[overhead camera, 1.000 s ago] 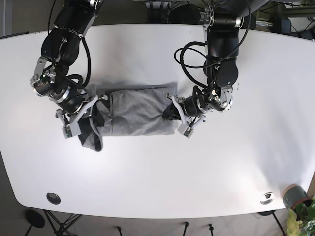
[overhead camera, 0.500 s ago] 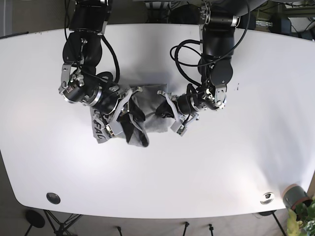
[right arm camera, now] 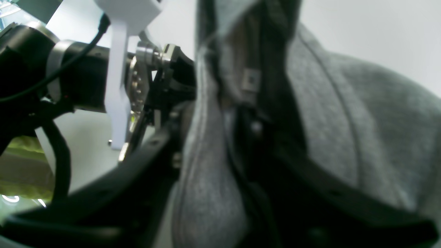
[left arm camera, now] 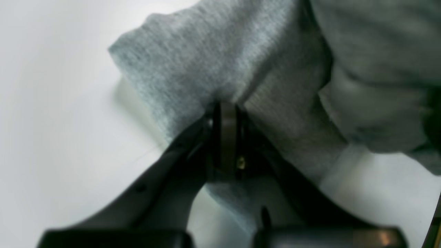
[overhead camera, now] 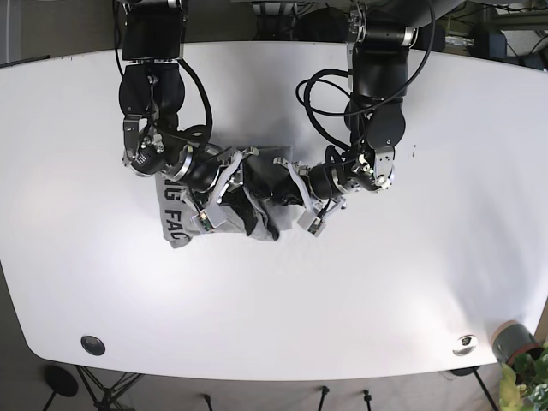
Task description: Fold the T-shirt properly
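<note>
The grey T-shirt (overhead camera: 181,216) lies bunched on the white table (overhead camera: 360,291), with a printed panel showing at its left end. My right gripper (overhead camera: 248,208) is opening around a fold of the T-shirt over the shirt's middle. In the right wrist view the fabric (right arm camera: 344,124) drapes between its fingers, at the right gripper (right arm camera: 220,117). My left gripper (overhead camera: 295,202) is shut on the shirt's right edge. In the left wrist view, the left gripper (left arm camera: 224,137) pinches the grey cloth (left arm camera: 193,62) just above the table. The two grippers are close together.
A black round fitting (overhead camera: 92,345) sits near the table's front left edge and a silver one (overhead camera: 465,344) near the front right. A pot with a plant (overhead camera: 516,344) stands just off the front right corner. Black cables (overhead camera: 321,94) loop beside the left arm.
My right gripper has carried the shirt's left end rightward across the shirt, close to my left gripper. The printed underside now shows at the left. My left gripper has shifted slightly left.
</note>
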